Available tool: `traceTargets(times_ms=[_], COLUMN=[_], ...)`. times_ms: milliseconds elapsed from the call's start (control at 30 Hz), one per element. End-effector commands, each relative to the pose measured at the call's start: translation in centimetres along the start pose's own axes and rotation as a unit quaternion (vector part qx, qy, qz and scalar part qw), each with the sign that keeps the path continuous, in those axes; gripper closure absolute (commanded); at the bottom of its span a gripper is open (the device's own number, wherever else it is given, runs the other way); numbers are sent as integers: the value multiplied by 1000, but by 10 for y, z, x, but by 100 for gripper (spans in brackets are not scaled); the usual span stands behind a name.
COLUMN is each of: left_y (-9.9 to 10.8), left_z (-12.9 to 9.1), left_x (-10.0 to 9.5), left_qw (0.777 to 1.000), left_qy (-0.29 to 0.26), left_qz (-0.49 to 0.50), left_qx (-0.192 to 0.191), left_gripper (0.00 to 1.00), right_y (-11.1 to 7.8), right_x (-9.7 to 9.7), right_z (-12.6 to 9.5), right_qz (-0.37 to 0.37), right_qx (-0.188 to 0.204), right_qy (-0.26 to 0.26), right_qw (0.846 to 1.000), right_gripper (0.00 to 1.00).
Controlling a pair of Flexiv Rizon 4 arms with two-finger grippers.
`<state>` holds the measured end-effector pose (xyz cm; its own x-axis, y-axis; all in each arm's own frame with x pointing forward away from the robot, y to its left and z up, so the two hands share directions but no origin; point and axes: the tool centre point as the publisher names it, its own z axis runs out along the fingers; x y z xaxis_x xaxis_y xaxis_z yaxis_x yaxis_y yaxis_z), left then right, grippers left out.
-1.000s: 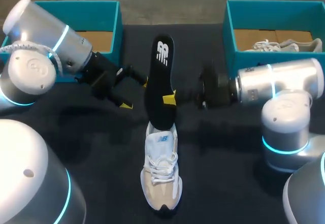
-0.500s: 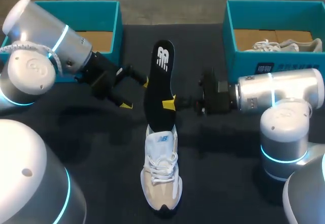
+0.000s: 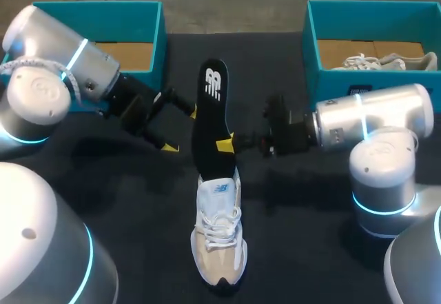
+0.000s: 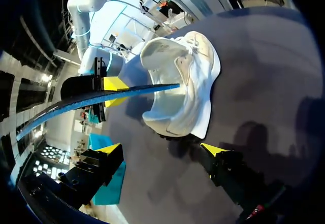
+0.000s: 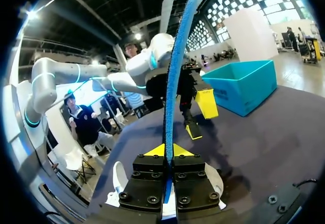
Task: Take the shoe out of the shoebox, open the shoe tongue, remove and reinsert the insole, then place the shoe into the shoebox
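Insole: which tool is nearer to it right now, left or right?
Right. The right tool is shut on the insole, clamping its edge just above the shoe. The left tool is open off the insole's opposite side, not gripping it.

Silver arms (cyan rings), yellow-tipped claws

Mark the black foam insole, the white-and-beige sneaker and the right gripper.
black foam insole (image 3: 205, 118), head view, middle of its top face.
white-and-beige sneaker (image 3: 219, 227), head view, laces.
right gripper (image 5: 166, 152), right wrist view, between its yellow tips.
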<state>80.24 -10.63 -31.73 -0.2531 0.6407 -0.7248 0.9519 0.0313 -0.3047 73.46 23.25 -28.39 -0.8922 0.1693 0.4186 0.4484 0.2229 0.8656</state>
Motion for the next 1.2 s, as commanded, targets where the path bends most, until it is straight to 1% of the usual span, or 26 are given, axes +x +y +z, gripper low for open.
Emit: traceTargets(times_ms=[33, 167, 333, 400, 467, 533, 600, 767, 800, 867, 900, 1100, 1133, 1200], left_y=[9, 12, 11, 10, 9, 8, 9, 9, 8, 7, 6, 4, 4, 4], left_z=[2, 5, 12, 14, 15, 15, 14, 13, 13, 13, 14, 16, 16, 17], left_x=[-7, -9, -8, -8, -8, -8, -8, -6, -6, -6, -6, -7, -7, -7], left_qw=[1000, 1000, 999, 998, 997, 996, 995, 994, 992, 992, 991, 989, 988, 988], left_qy=[10, 15, 21, 20, 32, 30, 38, 48, 51, 53, 54, 59, 59, 60], left_qz=[5, 7, 11, 16, 31, 32, 39, 48, 50, 53, 56, 67, 68, 68], left_qx=[7, 13, 33, 55, 65, 76, 79, 90, 99, 102, 109, 121, 127, 127], left_gripper=[0, 0, 0, 0, 0, 0, 0, 0, 0, 0, 0, 0, 0, 0], right_y=[0, -2, -5, -7, -9, -10, -11, -11, -12, -12, -12, -13, -13, -14], right_x=[-3, -6, -11, -14, -15, -16, -16, -15, -14, -14, -13, -10, -9, -9], right_z=[5, 7, 10, 9, 9, 9, 9, 10, 9, 9, 8, 6, 5, 5], right_qz=[0, -2, 9, 16, 18, 19, 20, 19, 19, 19, 20, 19, 18, 17], right_qx=[9, 13, 19, 18, 17, 17, 17, 19, 20, 20, 21, 23, 23, 23], right_qy=[1, 4, 10, 13, 13, 14, 15, 16, 15, 15, 14, 11, 11, 11], right_qw=[1000, 1000, 1000, 1000, 1000, 1000, 1000, 1000, 999, 1000, 999, 999, 1000, 1000], right_gripper=[100, 100, 100, 100, 100, 100, 100, 100, 100, 100, 100, 100, 100, 100])
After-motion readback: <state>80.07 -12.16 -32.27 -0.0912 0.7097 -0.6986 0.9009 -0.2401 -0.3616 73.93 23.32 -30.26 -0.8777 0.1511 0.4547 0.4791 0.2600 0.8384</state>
